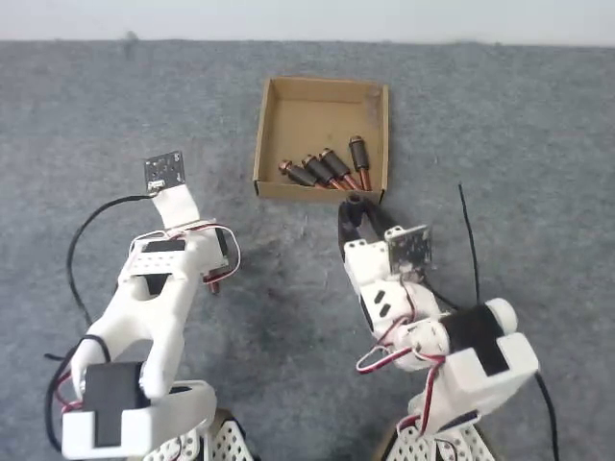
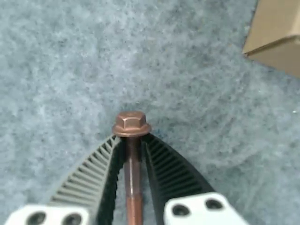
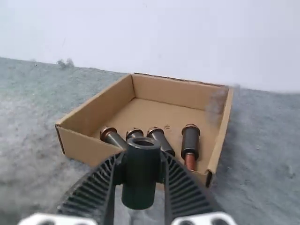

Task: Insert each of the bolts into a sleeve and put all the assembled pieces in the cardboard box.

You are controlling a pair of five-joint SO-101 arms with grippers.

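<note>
Bolt (image 2: pixel 131 124): 1, shank clamped in left hand (image 2: pixel 131 140), head outward, over counter (image 2: pixel 70 70). Sleeve (image 3: pixel 140 173): 1, clamped in right hand (image 3: pixel 142 157), just before cardboard box (image 1: pixel 259 134) holding 4 assembled pieces (image 1: pixel 327 168). Step, judged: mating 5th pair. Next: likely bring hands together, shank aligned with bore.

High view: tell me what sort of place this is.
Probably a robot test bench: a grey carpeted table, a plain white wall, the left gripper holding a bolt, the right gripper a sleeve, and a cardboard box.
</note>
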